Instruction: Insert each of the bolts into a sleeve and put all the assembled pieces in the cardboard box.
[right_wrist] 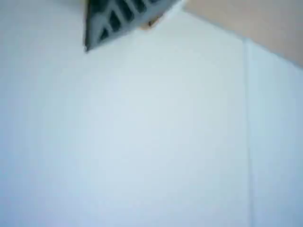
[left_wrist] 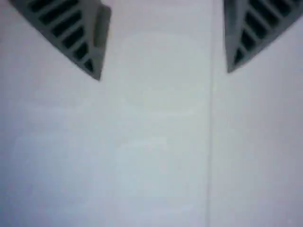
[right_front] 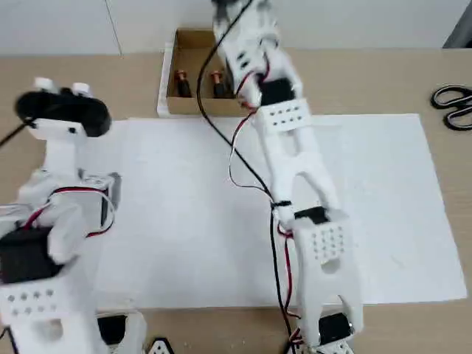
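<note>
The cardboard box (right_front: 170, 74) stands at the far edge of the white paper sheet (right_front: 177, 221). Two copper-coloured assembled pieces (right_front: 182, 82) (right_front: 219, 83) can be seen inside it. My right arm stretches from the near edge up over the box, with my right gripper (right_front: 240, 18) blurred above the box's right side. In the right wrist view, part of that gripper (right_wrist: 118, 21) shows with a small brown speck (right_wrist: 151, 22) beside it, too unclear to name. My left gripper (left_wrist: 163, 74) hangs open over bare white paper (left_wrist: 142, 151), holding nothing. The left arm (right_front: 63, 110) is folded at the table's left.
Black-handled scissors (right_front: 453, 105) lie on the tan table at the far right. The right arm's red and black cables (right_front: 247, 166) trail across the middle of the paper.
</note>
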Action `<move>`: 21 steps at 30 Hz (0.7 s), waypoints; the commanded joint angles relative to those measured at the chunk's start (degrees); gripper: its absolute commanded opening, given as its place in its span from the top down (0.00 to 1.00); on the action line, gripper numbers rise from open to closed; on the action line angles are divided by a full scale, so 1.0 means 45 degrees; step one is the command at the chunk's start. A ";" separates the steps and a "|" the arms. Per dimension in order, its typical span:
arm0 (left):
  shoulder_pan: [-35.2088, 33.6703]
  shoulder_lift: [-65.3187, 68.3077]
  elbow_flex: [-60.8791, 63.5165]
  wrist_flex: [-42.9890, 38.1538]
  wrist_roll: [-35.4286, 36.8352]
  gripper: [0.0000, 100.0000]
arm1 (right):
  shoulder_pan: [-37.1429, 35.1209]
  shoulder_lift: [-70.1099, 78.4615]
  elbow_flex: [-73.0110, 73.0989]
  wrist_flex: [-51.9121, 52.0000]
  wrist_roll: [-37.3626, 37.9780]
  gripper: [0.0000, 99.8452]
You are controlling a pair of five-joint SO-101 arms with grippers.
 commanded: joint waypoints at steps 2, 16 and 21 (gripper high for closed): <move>-0.0078 -0.0293 -0.2178 0.1309 0.0039 0.84 | 0.0049 -0.3389 -0.1524 0.3487 0.0156 0.77; -0.0020 -0.7912 -0.2549 0.0313 -0.0020 0.84 | -0.3546 -1.1985 -0.3380 1.4252 0.0098 0.77; -0.0059 -1.0081 0.0420 -0.0684 -0.0020 0.84 | -0.1123 -1.3978 -0.1875 1.4193 0.0078 0.77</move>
